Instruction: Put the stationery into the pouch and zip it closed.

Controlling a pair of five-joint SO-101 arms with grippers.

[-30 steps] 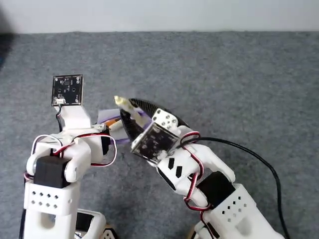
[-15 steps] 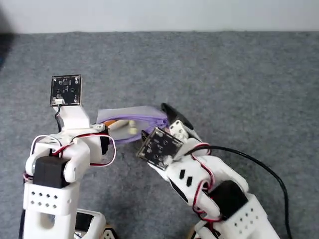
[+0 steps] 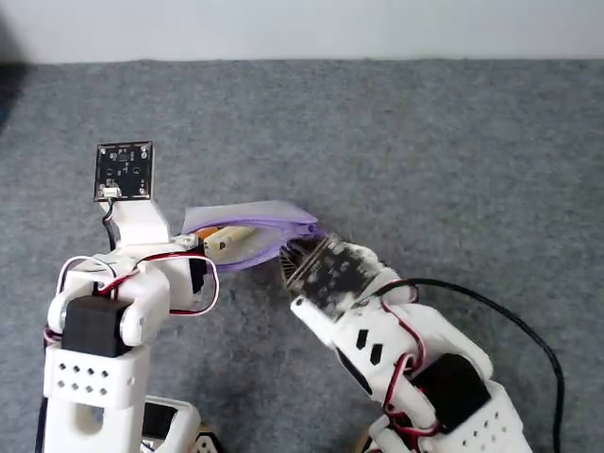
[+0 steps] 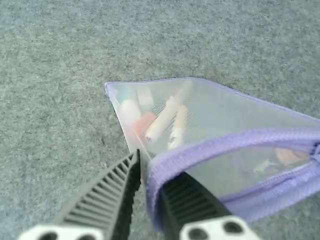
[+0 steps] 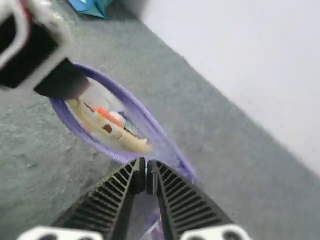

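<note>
A translucent pouch point(image 3: 253, 217) with a purple zipper rim lies on the grey mat between the two arms, its mouth gaping. Pens and other stationery point(image 3: 226, 238) lie inside; the same stationery point(image 4: 161, 119) shows through the pouch wall point(image 4: 235, 125). My left gripper point(image 4: 146, 172) is shut on the pouch's rim at its left end. My right gripper point(image 5: 145, 176) is shut, its tips just off the pouch mouth point(image 5: 150, 125) near the right end, with nothing seen between them. From above, the right gripper point(image 3: 300, 253) sits at the pouch's right corner.
Grey mat point(image 3: 453, 151) stretches open behind and to the right of the pouch. A white wall point(image 3: 302, 28) bounds the far edge. A black cable point(image 3: 514, 326) trails from the right arm. A blue object point(image 5: 90, 6) lies off by the wall.
A second ago my right gripper held a cream pen over the pouch; the pen now lies inside. The gripper has drawn back to the pouch's right end and shut. The left arm stayed put.
</note>
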